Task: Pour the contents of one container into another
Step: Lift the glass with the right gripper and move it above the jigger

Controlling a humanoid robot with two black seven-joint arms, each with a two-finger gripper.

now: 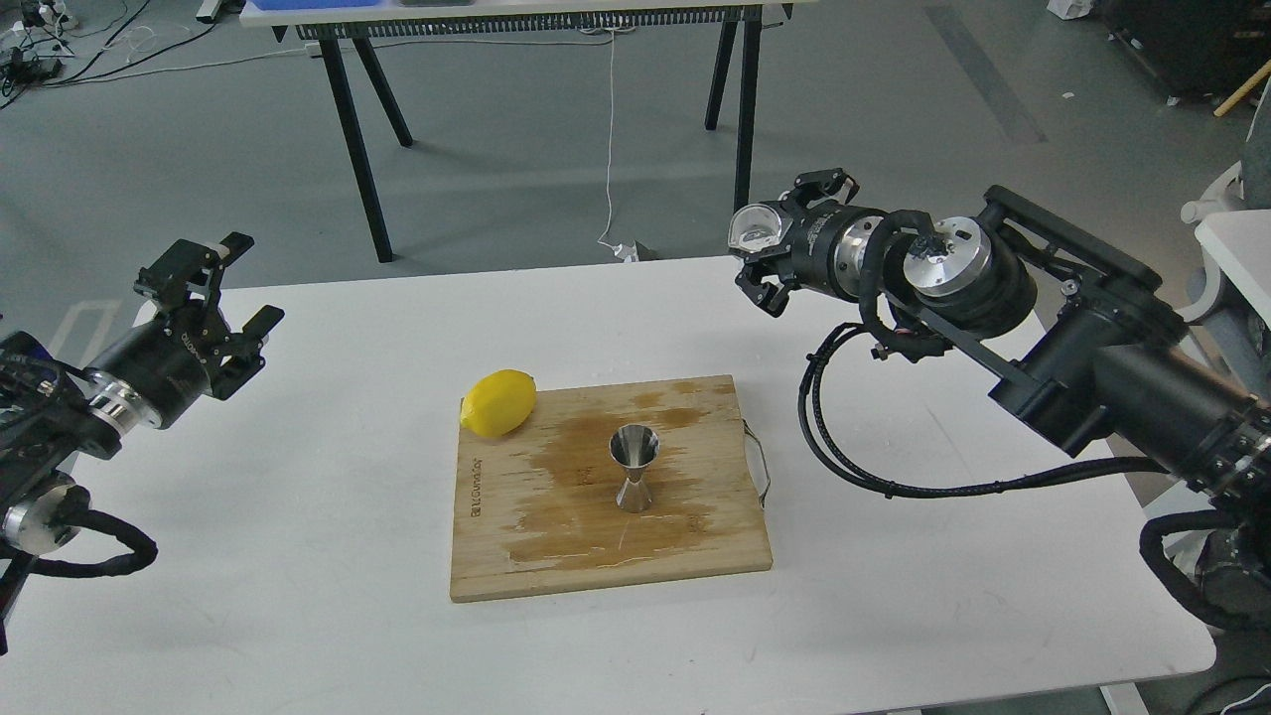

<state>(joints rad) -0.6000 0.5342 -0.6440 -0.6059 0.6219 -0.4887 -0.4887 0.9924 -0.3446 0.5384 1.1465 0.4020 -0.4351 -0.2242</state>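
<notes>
The steel hourglass jigger (634,480) stands upright in the middle of the wooden cutting board (536,566). My right gripper (759,250) hovers high above the table's far side, up and to the right of the jigger, shut on the small clear cup (753,227), which is roughly upright with its mouth facing up. My left gripper (220,300) is open over the table's left edge, far from the board, with nothing between its fingers.
A yellow lemon (499,402) rests at the board's far left corner. The board has wet stains and a wire handle (761,462) on its right side. A black-legged table (536,20) stands on the floor behind. A white chair (1216,288) is at right.
</notes>
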